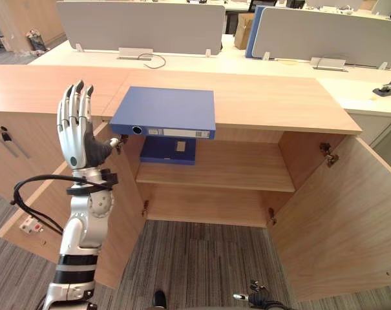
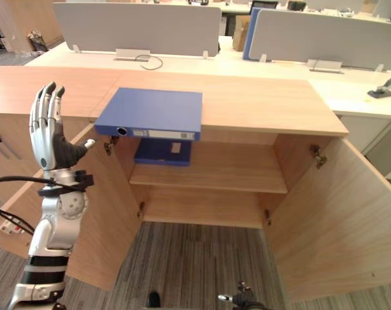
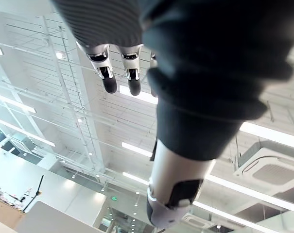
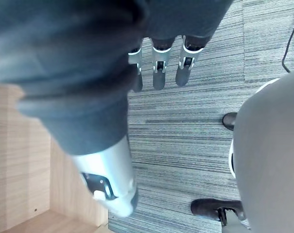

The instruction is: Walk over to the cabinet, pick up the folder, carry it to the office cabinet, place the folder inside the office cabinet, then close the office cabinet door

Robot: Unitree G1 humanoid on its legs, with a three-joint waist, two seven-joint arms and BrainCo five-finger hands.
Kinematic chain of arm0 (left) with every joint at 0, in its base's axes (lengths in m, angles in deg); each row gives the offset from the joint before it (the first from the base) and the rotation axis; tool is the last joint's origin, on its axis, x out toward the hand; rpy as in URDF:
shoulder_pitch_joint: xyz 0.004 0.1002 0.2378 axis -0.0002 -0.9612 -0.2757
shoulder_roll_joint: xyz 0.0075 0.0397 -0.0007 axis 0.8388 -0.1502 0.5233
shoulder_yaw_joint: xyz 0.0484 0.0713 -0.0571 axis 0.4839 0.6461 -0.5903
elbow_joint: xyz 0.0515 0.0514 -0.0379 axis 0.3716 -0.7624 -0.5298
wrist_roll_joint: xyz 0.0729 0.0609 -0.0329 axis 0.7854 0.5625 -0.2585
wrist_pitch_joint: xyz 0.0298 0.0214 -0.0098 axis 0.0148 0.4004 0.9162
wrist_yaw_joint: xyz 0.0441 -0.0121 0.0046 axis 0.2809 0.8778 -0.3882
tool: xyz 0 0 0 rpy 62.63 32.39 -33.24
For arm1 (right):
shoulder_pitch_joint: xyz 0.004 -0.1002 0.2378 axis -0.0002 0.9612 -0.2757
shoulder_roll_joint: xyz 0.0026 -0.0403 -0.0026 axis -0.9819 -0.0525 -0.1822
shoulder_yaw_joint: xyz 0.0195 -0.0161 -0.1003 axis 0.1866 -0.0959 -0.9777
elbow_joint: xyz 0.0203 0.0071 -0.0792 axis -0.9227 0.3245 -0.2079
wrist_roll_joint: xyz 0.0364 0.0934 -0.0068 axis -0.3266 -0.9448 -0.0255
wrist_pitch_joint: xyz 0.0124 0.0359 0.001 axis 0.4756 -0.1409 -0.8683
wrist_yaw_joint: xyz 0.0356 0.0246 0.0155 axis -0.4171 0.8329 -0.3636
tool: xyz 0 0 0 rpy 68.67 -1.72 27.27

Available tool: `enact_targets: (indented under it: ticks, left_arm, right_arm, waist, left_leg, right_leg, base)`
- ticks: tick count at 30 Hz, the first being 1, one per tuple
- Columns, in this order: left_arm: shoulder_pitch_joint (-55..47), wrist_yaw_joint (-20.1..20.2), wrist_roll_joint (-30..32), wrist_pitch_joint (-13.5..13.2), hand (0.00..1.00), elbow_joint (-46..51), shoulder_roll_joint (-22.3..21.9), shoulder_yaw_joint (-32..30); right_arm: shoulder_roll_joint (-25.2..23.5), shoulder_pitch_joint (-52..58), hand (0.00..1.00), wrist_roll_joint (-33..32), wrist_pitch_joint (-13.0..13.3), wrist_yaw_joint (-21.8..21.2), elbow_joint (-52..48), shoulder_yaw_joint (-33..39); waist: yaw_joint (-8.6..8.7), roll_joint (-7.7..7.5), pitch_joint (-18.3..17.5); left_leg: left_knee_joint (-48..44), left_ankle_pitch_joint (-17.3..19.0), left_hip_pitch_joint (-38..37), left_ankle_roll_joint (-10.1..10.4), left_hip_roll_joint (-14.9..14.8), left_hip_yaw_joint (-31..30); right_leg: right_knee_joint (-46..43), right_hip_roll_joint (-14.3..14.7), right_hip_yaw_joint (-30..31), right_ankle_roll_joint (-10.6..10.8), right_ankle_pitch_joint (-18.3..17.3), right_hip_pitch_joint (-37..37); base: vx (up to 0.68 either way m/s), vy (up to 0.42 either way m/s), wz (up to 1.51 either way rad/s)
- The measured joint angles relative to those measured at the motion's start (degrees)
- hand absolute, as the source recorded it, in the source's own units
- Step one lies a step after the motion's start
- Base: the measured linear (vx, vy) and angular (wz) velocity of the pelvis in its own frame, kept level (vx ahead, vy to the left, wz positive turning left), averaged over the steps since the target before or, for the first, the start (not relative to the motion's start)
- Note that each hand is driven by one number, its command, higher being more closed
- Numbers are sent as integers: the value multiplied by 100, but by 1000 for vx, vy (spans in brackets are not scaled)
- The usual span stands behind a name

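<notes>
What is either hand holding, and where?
Nothing: left hand is raised, fingers straight; right hand hangs empty over the carpet. The folder lies untouched on the cabinet top.

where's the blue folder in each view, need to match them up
left eye view: folder lies flat on the cabinet top, left of centre, spine at the front edge.
right eye view: same spot, a little further left.
left wrist view: aimed up at the ceiling.
right wrist view: aimed down at the carpet.
landmark: the darker blue item on the shelf just below it.
</notes>
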State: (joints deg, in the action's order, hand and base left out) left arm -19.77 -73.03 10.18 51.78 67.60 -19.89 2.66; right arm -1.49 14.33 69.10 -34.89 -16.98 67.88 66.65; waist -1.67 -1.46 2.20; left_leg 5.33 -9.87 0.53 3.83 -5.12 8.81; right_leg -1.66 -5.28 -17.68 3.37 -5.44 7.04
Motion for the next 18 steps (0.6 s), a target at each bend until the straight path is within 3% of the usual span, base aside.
enact_targets:
  ticks: [7,18]
  left_arm:
    - [516,22,285,247,0,-692,485,-6]
    - [916,57,294,321,0,-1056,545,-4]
  right_arm:
    - [-1,8,0,85,77,-74,-61,11]
    - [-7,41,0,210,111,-124,-230,21]
  waist:
    - [88,-19,-1]
    - [220,-39,22]
  left_leg:
    - [-27,36,-78,35,1,145]
    - [-22,173,-168,53,-45,364]
  right_leg:
    - [64,26,187,-9,9,10]
    - [133,44,402,-34,64,-40]
  base:
    - [71,-15,-14]
    - [-4,18,-13]
